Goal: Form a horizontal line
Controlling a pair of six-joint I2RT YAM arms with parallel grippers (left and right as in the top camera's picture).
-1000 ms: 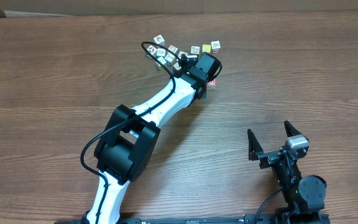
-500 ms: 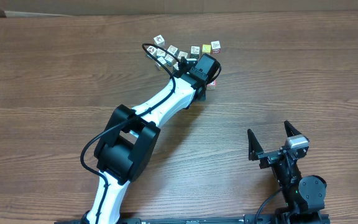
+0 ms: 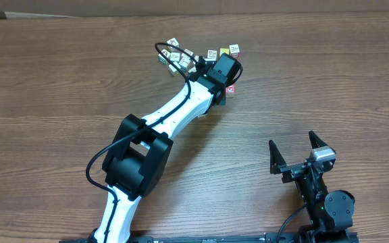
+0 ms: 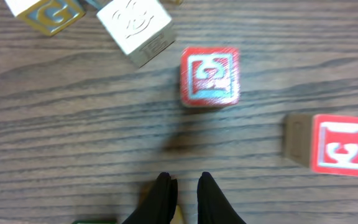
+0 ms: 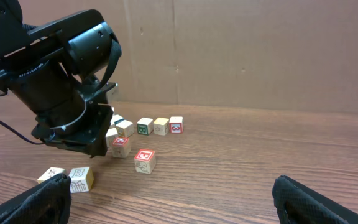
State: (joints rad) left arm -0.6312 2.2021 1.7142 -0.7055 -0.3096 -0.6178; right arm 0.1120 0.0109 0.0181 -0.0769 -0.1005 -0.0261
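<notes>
Left wrist: left tool [image 4: 184, 185] cropped btm, top-left cube [image 4: 45, 11] cut off.

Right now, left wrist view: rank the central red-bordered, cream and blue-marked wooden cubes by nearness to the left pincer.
1. Central red-bordered wooden cube, ahead of left pincer.
2. Cream wooden cube, upper left.
3. Blue-marked tan wooden cube, top-left corner.
</notes>
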